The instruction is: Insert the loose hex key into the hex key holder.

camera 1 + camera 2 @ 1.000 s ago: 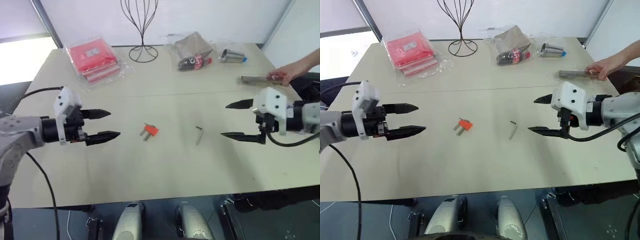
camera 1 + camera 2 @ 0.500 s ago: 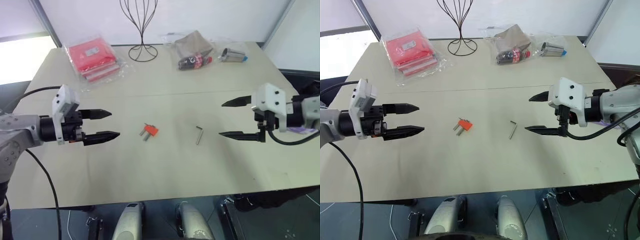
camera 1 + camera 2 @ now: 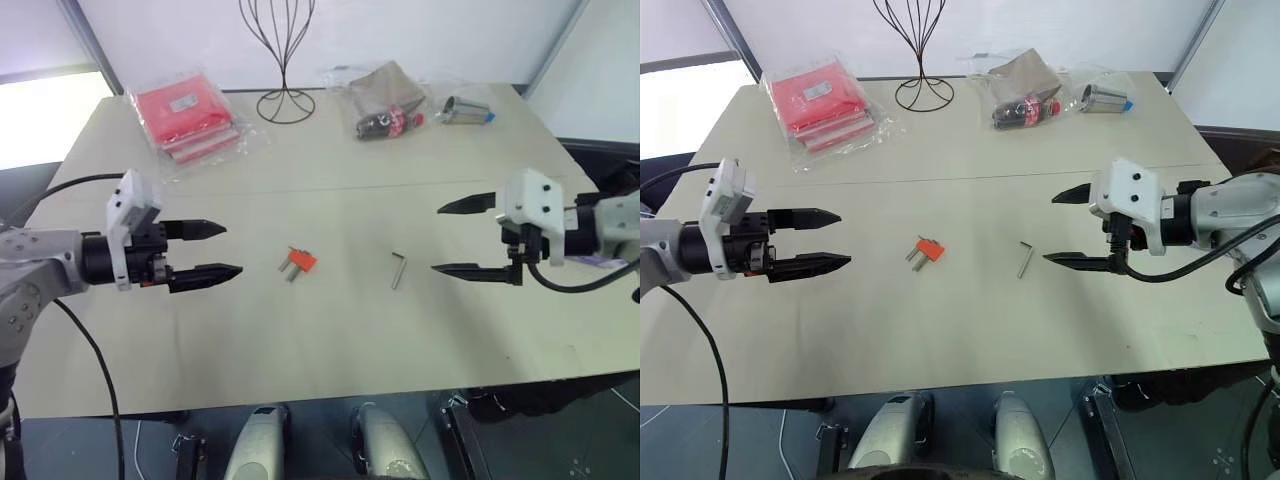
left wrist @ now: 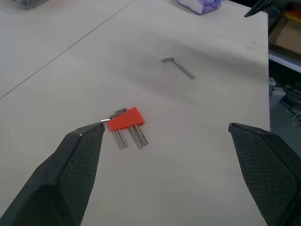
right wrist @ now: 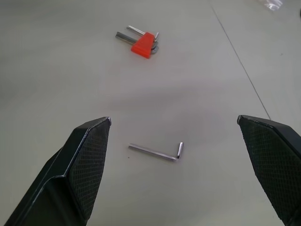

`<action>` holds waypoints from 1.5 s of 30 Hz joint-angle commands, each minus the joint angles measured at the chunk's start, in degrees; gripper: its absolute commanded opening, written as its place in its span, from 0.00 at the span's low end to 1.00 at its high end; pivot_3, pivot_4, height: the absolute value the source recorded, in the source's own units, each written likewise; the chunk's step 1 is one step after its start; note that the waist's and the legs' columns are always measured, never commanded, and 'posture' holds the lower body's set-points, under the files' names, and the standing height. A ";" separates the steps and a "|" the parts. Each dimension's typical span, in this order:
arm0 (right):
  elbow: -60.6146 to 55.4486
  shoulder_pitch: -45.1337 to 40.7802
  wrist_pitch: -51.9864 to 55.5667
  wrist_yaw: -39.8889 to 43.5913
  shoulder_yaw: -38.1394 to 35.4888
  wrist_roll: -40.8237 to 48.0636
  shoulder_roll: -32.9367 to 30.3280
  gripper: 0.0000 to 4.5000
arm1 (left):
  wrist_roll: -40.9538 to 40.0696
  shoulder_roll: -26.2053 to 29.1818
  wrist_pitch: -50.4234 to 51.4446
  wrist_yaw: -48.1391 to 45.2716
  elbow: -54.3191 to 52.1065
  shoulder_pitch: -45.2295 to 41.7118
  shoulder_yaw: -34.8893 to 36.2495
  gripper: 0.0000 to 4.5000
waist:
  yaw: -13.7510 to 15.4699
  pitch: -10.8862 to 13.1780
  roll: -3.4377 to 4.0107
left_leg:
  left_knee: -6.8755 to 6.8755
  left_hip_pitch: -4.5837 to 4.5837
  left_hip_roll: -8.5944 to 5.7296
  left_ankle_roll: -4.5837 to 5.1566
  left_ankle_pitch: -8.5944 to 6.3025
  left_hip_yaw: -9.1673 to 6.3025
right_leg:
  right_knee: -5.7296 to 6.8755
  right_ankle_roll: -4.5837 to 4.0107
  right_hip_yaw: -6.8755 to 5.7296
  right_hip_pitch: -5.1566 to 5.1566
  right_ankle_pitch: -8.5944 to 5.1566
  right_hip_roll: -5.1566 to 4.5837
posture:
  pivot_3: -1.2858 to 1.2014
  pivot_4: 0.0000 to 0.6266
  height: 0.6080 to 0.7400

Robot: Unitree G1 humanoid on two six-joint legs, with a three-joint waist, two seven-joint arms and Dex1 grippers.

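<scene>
**Mia:** Why is the left gripper (image 3: pixel 222 250) just hanging there on the left of the frame?

**Ben:** Its two black fingers are wide apart and it holds nothing. It points at the hex key holder (image 3: pixel 300 262), the little orange block lying flat a bit left of the middle. I think it is there to grab the block.

**Mia:** And the loose hex key (image 3: pixel 398 269)?

**Ben:** It lies flat by itself, just right of the middle, near the holder but not touching it. The right gripper (image 3: pixel 448 239) is right beside it, on the right of the frame. It is wide open and empty too, and I think it is set to pick the key up.

**Mia:** What are they lying on?

**Ben:** A big pale table (image 3: pixel 330 340) with a thin line across it. At the top left sit red packets (image 3: pixel 190 118). Next come a black wire stand (image 3: pixel 284 60), a bottle in a clear bag (image 3: pixel 388 100), and a small can (image 3: pixel 466 110). Behind them is a white wall.
</scene>
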 commanded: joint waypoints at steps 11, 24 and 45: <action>0.08 0.34 -0.45 -20.27 12.67 -8.60 23.88 1.00 | 4.40 -7.23 -3.49 8.18 -3.94 5.74 -1.54 0.98 | -0.01 -0.03 -0.05 | 0.07 -0.01 0.06 -0.03 0.02 -0.06 | 0.19 0.03 0.04 -0.06 0.03 0.13 | 0.52 0.24 1.00; 15.08 -0.15 -6.43 -28.20 22.60 -18.76 39.69 1.00 | 6.32 -8.77 -3.93 11.16 -8.52 11.98 -1.57 0.98 | -0.06 -0.04 -0.06 | 0.12 0.01 0.05 -0.11 0.07 -0.09 | 0.31 -0.03 0.01 -0.06 0.06 0.14 | 0.52 0.24 1.00; 36.28 -7.19 -14.35 -29.33 23.82 -24.69 49.88 1.00 | 5.05 -8.55 -3.23 14.52 -11.94 15.93 1.97 0.98 | -0.43 -0.08 -0.07 | 0.03 0.29 0.10 -0.16 0.09 -0.10 | 0.36 -0.09 0.01 0.10 0.10 0.20 | 0.52 0.24 1.00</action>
